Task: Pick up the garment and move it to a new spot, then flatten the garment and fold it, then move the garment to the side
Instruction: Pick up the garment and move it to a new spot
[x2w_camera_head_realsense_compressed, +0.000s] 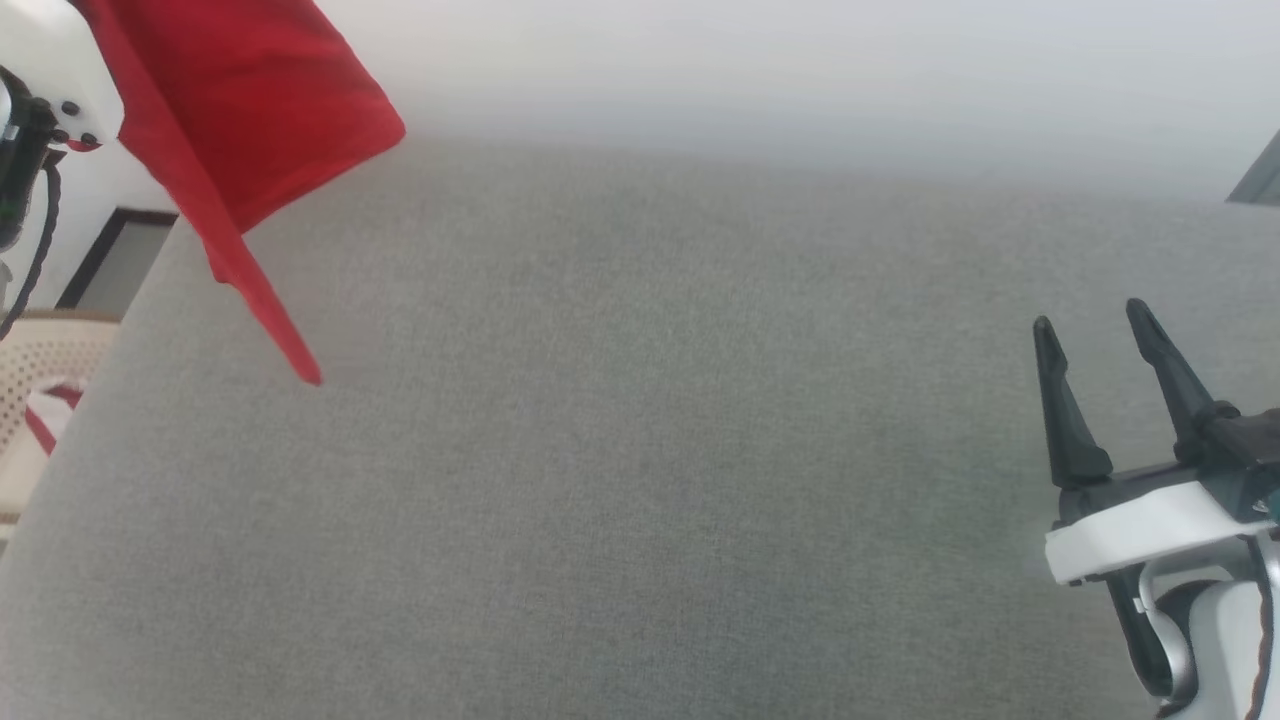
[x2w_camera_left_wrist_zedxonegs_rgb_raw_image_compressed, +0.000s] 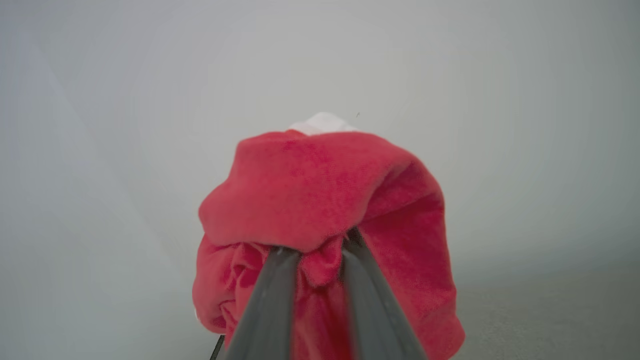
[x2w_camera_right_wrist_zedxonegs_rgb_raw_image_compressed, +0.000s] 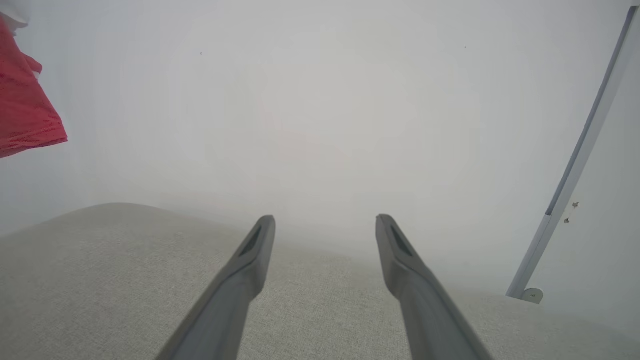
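Head view: note garment (x2w_camera_head_realsense_compressed: 250, 110) hanging over grey surface (x2w_camera_head_realsense_compressed: 640, 450), far left of right gripper (x2w_camera_head_realsense_compressed: 1089, 313), whose jaws are spread wide and empty. Cream perforated basket (x2w_camera_head_realsense_compressed: 40, 370) at left edge holds white cloth with red stripe (x2w_camera_head_realsense_compressed: 45, 420).
Left wrist view: left gripper (x2w_camera_left_wrist_zedxonegs_rgb_raw_image_compressed: 320, 250) jaws narrowly parted, pinching bunched red fabric; remainder drapes over tips.
Right wrist view: your jaws wide, nothing between; garment up-left of them.

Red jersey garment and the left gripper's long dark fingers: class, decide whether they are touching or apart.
Touching. The left wrist view shows the red jersey garment bunched over the left gripper, a fold pinched between its two dark fingers.
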